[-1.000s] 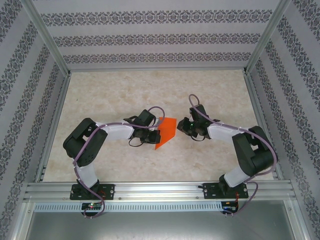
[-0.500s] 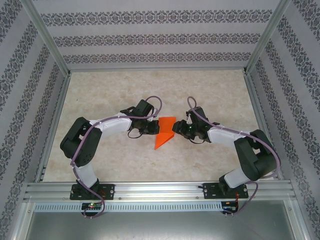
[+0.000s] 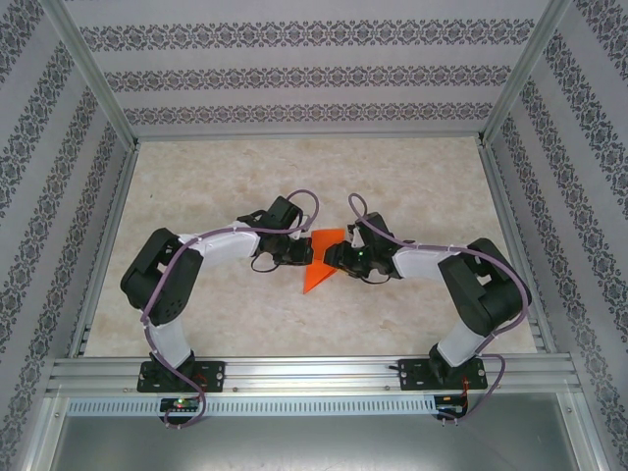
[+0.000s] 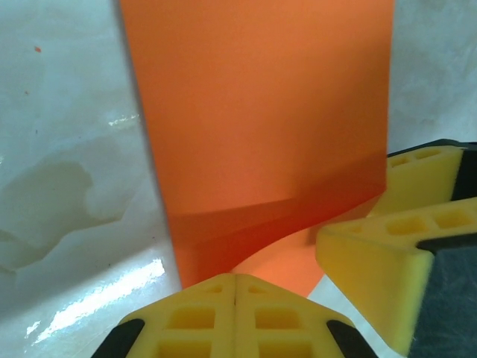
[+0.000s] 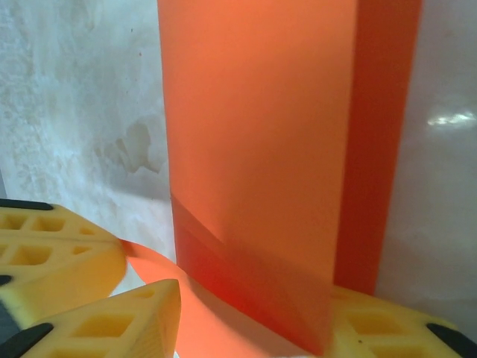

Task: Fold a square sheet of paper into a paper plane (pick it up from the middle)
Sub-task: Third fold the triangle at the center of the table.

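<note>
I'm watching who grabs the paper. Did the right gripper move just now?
Yes. The right gripper moved left, away from the table's right rail, up to the orange paper.

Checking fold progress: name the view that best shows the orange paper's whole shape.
Top external: the folded bright orange paper sheet shows nearly its whole pointed outline there. The left wrist and right wrist views crop it to close-up layered panels.

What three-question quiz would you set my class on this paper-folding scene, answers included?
1. True or false: the left gripper is shut on the thin bright orange creased sheet of paper.
2. The grippers' ribbed finger pads are: A yellow, B blue, C green?
3. Fill in: the right gripper has its jaws standing ___.
Key: 1 true; 2 A; 3 open.
</note>
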{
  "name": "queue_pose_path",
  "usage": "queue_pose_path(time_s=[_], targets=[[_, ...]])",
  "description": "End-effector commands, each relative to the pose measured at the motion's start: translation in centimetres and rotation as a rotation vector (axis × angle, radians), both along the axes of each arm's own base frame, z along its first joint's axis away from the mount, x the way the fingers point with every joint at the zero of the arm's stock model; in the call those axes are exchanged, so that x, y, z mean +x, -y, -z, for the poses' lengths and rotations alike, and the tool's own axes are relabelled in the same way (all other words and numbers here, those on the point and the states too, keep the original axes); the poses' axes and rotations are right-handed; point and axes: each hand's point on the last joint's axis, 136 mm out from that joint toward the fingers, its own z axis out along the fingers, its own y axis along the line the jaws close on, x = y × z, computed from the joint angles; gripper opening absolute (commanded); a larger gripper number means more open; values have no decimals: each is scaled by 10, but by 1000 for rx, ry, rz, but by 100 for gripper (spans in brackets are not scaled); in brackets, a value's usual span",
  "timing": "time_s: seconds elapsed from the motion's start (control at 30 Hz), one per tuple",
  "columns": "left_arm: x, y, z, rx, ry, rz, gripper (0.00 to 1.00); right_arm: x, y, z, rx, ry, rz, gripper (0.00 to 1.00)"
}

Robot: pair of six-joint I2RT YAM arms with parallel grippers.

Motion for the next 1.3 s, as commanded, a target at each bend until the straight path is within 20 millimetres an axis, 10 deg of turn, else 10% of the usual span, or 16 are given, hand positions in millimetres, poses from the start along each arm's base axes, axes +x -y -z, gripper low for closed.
queue_pose_path(time_s=[0.0,0.73,1.27], targets=[[-1,-6,15,35,-20,19,6,12,-16,-15,38,79,-60,45],[4,-10,16,69,5,6,8,5,-17,5,-32,40,-173,32],[-4,-18,-21,-2,133,2,22,8,-15,2,-35,48,-20,12]])
